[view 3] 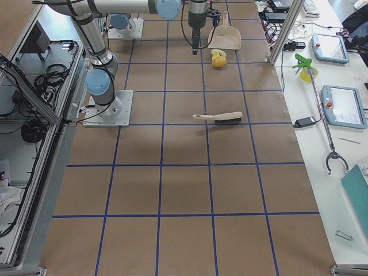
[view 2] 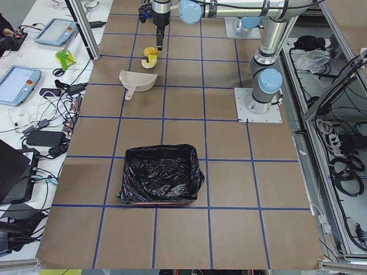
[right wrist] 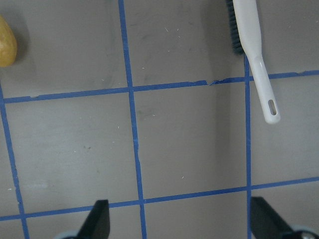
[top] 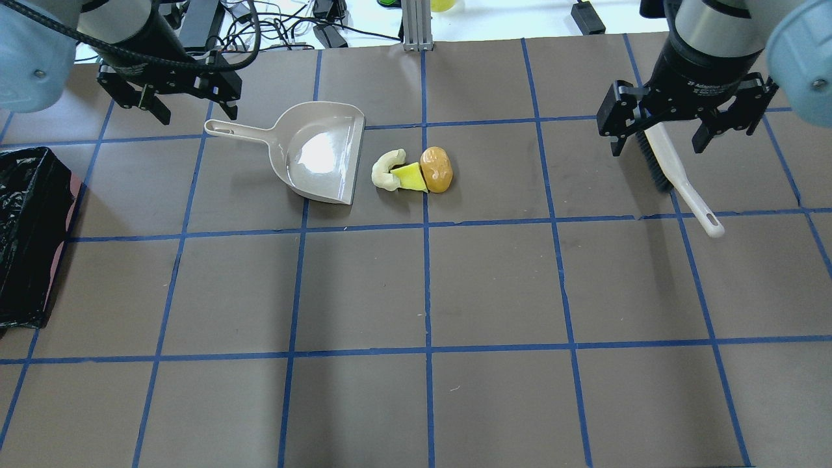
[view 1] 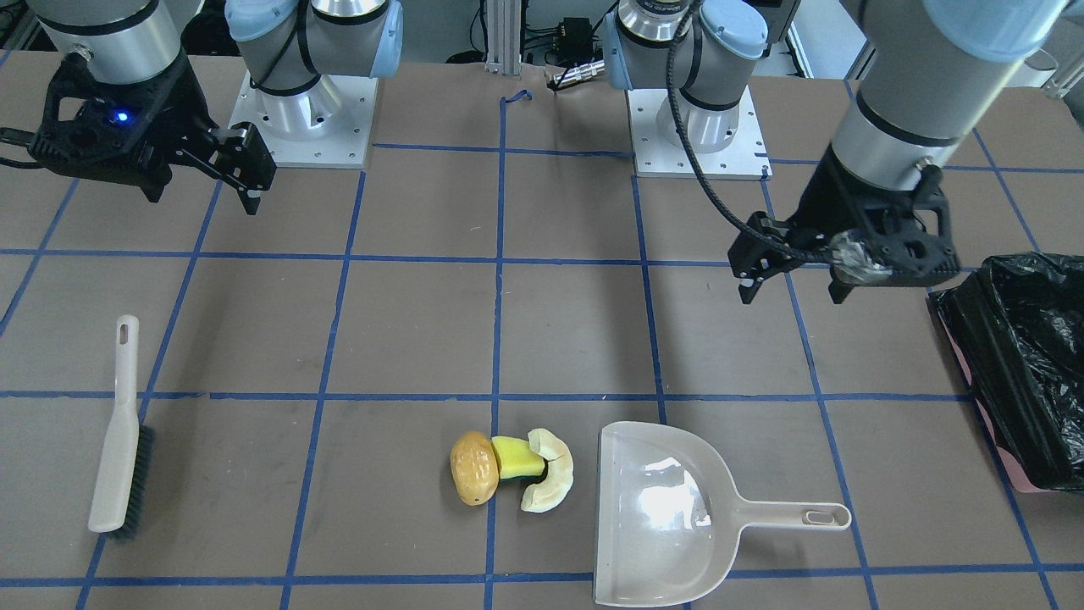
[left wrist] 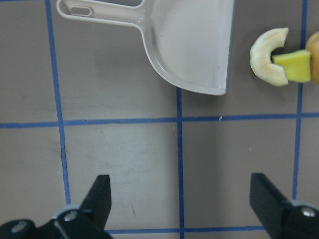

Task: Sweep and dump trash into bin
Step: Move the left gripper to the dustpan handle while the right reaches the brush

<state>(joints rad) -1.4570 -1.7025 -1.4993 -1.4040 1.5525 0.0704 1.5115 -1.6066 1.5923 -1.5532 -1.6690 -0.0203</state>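
The trash lies together on the table: a golden-brown potato-like lump (top: pixel 436 169), a yellow sponge (top: pixel 411 176) and a pale crescent slice (top: pixel 385 170), just right of the beige dustpan's (top: pixel 318 153) open mouth. The pink bin with its black bag (top: pixel 32 214) stands at the table's left edge. My left gripper (top: pixel 195 110) is open and empty, hovering above bare table on my side of the dustpan. My right gripper (top: pixel 658 143) is open and empty, hovering above bare table beside the brush (top: pixel 679 185). The left wrist view shows the dustpan (left wrist: pixel 192 47) and the slice (left wrist: pixel 266 62) below.
The brush lies flat at the right, handle toward the robot, and also shows in the right wrist view (right wrist: pixel 254 55). Blue tape lines grid the brown table. Cables and an aluminium post (top: pixel 416 26) stand beyond the far edge.
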